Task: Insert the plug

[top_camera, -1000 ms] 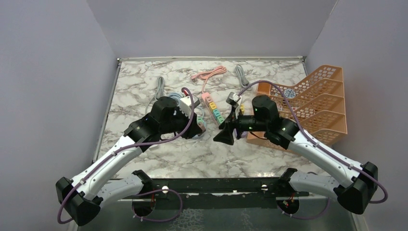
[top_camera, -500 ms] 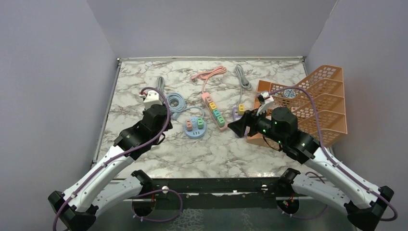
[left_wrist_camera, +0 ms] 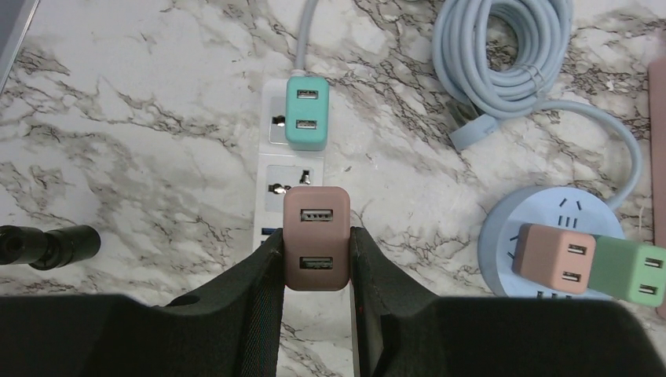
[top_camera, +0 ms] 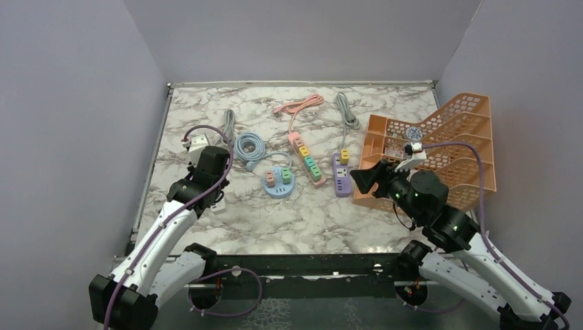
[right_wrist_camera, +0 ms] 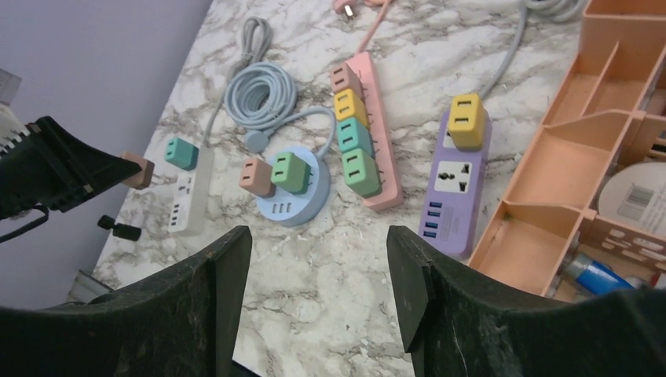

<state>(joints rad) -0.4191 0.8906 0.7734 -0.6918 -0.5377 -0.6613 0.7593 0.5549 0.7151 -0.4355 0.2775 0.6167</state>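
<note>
Currently, the left pincer (left_wrist_camera: 316, 263) is pinching the brown plug (left_wrist_camera: 316, 214) by its two sides, its USB ports facing the wrist camera, over the white power strip (left_wrist_camera: 292, 174) lying on the marble worktop (left_wrist_camera: 118, 133). A teal plug (left_wrist_camera: 306, 112) sits in the strip's socket farther from the pincer. The right pincer (right_wrist_camera: 314, 243) is spread with nothing between its fingers, raised above the worktop beside the orange rack (top_camera: 440, 130).
</note>
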